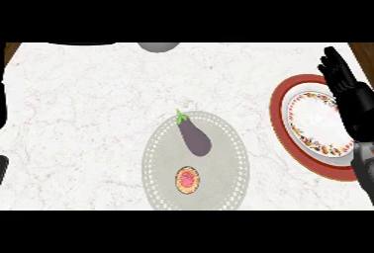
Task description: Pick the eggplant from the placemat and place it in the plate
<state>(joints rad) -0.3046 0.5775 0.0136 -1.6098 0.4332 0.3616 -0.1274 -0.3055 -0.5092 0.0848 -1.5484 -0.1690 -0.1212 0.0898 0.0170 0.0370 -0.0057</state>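
Head view, one entry per item.

1. White marbled table (87, 99): fills the frame and carries all that follows.
2. Round grey placemat with a dotted lace border (226, 173): lower centre, well apart from the plate.
3. Purple eggplant with a green stalk (195, 137): lies flat on the upper part of the placemat, stalk toward upper left. It is untouched, so the pick is not yet begun.
4. Small round disc, orange rim and pink middle (188, 180): on the same placemat, just below the eggplant and apart from it. Likely a distractor to avoid when grasping.
5. Round plate, white centre, flowered band, broad red rim (281, 116): right of frame, nothing on it, ready to receive.
6. Black right hand (347, 94): right edge, over the plate's far rim, straight-fingered, holding nothing. It appears to be resting.
7. Left hand (2, 168): perhaps the dark sliver at lower left edge; state cannot be told.
8. Grey rounded object (159, 46): top centre, cut off.
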